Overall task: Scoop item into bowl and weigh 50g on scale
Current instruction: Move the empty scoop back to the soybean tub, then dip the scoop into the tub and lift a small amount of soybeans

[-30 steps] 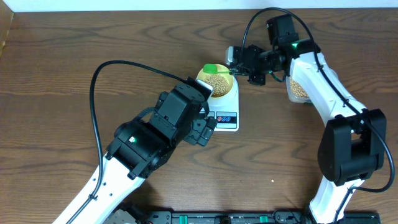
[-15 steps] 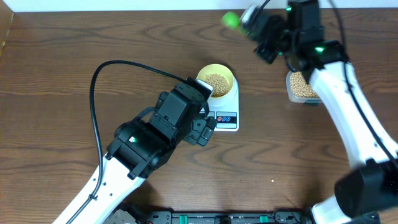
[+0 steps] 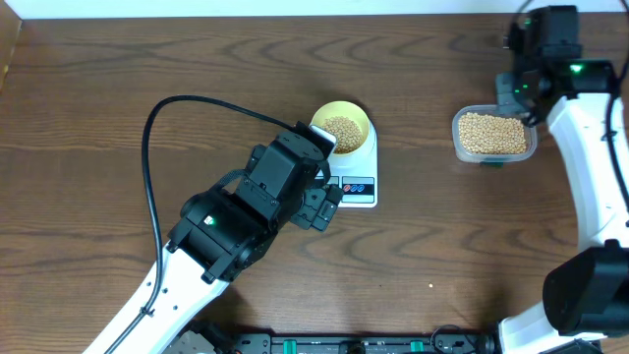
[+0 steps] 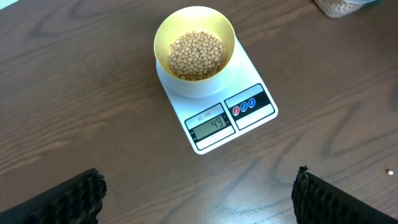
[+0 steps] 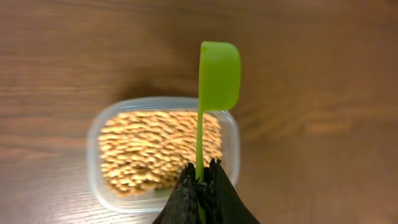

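The pale yellow-green bowl [image 4: 160, 38] stands on the white scale [image 4: 256, 117], holding a heap of tan beans [image 4: 196, 55]. The display shows 49. My left gripper [image 4: 199, 177] hangs open a little short of the scale, with bare table between its fingers. In the overhead view its arm covers the scale's [image 3: 367, 195] left side, next to the bowl [image 3: 365, 117]. My right gripper [image 5: 202, 171] is shut on the handle of a green scoop [image 5: 219, 74]. The scoop head hovers over the far right rim of the clear tub [image 5: 93, 143] of beans [image 5: 155, 152].
The tub [image 3: 457, 138] of beans sits at the table's right, under the right arm [image 3: 580, 108]. The left arm's black cable [image 3: 152, 128] loops over the table's left half. Brown wood shows around the scale.
The right arm has swung the scoop away from over the bowl, up and to the right, and now holds it above the tub. The left arm has not moved.
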Motion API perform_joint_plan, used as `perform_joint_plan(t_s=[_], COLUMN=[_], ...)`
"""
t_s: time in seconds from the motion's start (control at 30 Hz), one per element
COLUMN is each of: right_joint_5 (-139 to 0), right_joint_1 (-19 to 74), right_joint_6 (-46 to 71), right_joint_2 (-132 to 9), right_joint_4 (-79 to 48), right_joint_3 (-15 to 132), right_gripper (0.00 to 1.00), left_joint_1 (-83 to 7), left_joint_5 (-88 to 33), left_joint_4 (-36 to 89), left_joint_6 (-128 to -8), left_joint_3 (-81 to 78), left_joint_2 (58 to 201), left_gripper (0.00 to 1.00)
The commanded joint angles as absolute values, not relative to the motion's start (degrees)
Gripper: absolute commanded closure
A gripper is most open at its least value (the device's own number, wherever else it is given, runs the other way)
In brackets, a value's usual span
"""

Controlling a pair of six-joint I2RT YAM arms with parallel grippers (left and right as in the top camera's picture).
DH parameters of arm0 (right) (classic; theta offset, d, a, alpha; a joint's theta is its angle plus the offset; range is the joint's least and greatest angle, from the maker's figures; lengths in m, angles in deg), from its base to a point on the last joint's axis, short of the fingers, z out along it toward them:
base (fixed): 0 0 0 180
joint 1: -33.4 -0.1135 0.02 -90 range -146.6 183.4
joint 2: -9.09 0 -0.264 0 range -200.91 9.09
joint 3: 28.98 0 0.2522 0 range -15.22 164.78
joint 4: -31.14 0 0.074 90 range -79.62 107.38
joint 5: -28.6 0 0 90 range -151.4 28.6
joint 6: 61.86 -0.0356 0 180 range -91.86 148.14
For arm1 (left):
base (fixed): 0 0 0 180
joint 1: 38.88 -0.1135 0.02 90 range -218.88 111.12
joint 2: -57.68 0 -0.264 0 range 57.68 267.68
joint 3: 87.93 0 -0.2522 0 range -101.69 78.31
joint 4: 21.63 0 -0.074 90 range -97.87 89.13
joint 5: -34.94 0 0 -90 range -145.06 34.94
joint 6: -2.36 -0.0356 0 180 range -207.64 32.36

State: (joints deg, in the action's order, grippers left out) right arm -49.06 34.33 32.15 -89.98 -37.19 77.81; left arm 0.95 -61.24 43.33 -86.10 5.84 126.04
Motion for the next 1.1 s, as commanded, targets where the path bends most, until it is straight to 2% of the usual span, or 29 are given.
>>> perform_joint_plan(t_s=[0.0, 0.27, 0.53, 0.67, 1.07], right_joint_5=[-48.56, -55.4, -55.75, -56.06, -56.25], right_joint_1=[36.56, 36.91, 35.14, 34.53, 32.93], right_joint_6=[26.89, 24.28, 18.01, 11.08, 3.06], right_joint_2=[-89.61, -89.83, -89.83, -89.83, -89.85], right_joint_4=[-37.45, -43.11, -43.98, -44.18, -44.18], right_joint_3=[77.73, 76.94, 73.09, 72.02, 68.94], right_gripper=[0.99, 0.99, 0.99, 0.99, 0.99], left_joint_1=[0.67, 0.67, 0.67, 0.67, 0.67], left_joint_5=[-61.76, -61.76, -61.76, -61.76, -61.76], left_joint_4=[43.55, 43.55, 43.55, 43.55, 43.55], left_joint_6=[-85.68, -85.68, -85.66, -85.66, -85.66], left_joint_3=[5.47, 5.47, 5.47, 5.49, 5.47], left_joint_2=[125.74, 125.74, 125.74, 125.74, 125.74], left_gripper=[0.02, 0.02, 0.02, 0.02, 0.02])
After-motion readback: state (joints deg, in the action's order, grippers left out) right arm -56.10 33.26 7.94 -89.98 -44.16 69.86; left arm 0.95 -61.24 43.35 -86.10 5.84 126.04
